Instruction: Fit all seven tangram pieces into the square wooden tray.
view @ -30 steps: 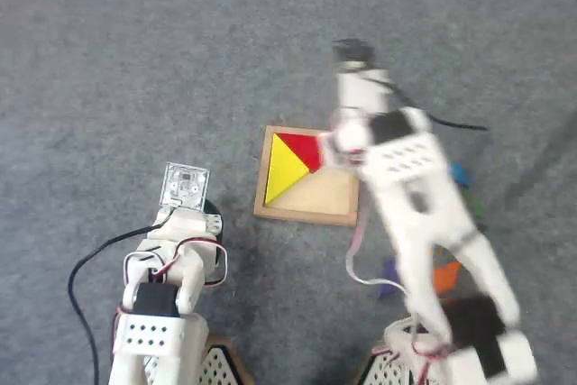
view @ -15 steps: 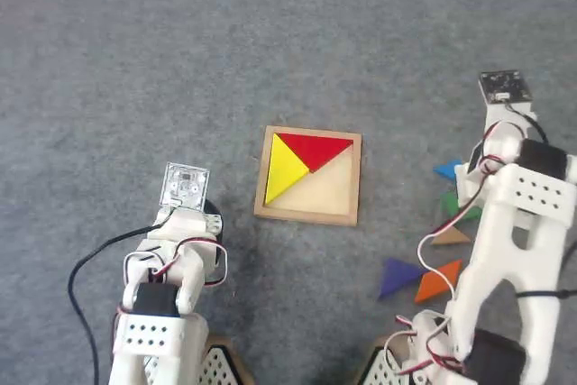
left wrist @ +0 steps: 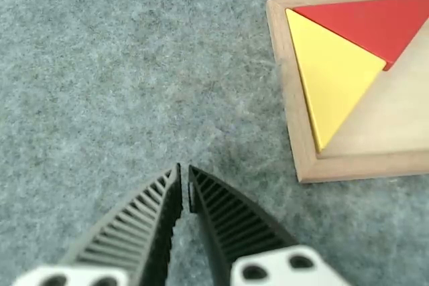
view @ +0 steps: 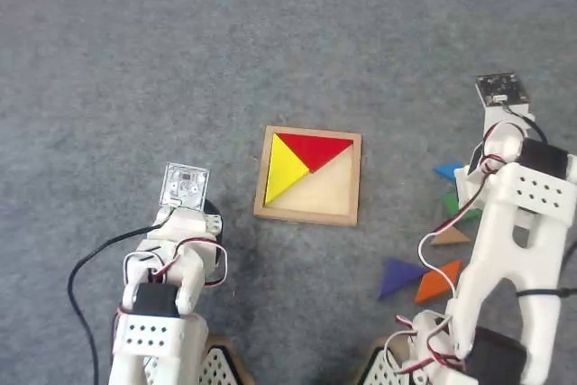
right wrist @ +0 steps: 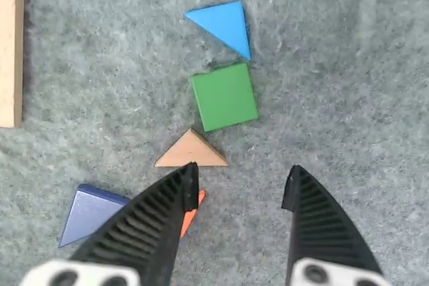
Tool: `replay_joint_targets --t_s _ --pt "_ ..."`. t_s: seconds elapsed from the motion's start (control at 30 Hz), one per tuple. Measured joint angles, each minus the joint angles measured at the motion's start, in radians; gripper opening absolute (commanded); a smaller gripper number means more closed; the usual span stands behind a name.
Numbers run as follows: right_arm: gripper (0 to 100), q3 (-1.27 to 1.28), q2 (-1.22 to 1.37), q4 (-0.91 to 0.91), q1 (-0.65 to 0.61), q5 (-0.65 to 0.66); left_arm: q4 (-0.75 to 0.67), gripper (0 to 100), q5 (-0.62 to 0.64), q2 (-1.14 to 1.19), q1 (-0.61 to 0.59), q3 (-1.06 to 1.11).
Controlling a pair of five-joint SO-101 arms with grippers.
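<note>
Directly below the right tool point(right wrist: 242, 169), which hangs empty with its fingers spread wide, five loose pieces lie on the grey surface point(right wrist: 348, 65). The tan triangle point(right wrist: 192, 152) sits just ahead of one fingertip. The green square point(right wrist: 224, 96) is just beyond it and the blue triangle point(right wrist: 224, 23) farther out on the same line. The purple piece point(right wrist: 87, 212) and the orange piece point(right wrist: 191, 209) lie back alongside that same finger, which partly covers the orange one.

The tray point(view: 306, 215) stands well off to that side of this tool. It holds the red triangle point(view: 315, 148) and the yellow triangle point(view: 284, 171), seated flat and meeting along one edge. The rest of its floor is bare.

The left tool point(left wrist: 184, 167) is over bare surface with its fingers pressed together and nothing between them. The tray is near, ahead and off to one side.

Assessment: two of seven pieces are placed and five are outstanding.

Handling, as judged:
- The pieces appear thin, flat, rigid and light.
- The painted faces are probably smooth, and the fibrous surface should keep the pieces from sliding.
- Little edge height is offered, so the fingers must come down close to the surface.
- The square is best taken across two parallel sides.
- A triangle is best taken from its long edge to the opposite corner, since converging sides may let it squirt out
</note>
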Motion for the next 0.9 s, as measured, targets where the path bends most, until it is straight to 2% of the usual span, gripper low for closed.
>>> replay_joint_targets --t_s 0.23,0.63,0.9 --pt "22.2 0.000 0.008 0.037 -0.002 0.060 0.000 2 0.000 0.000 0.000 0.000" --pt "22.4 0.026 0.008 0.046 -0.002 0.066 0.000 2 0.000 0.000 0.000 0.000" --pt "28.9 0.172 0.008 -0.069 -0.035 0.066 0.000 2 0.000 0.000 0.000 0.000"
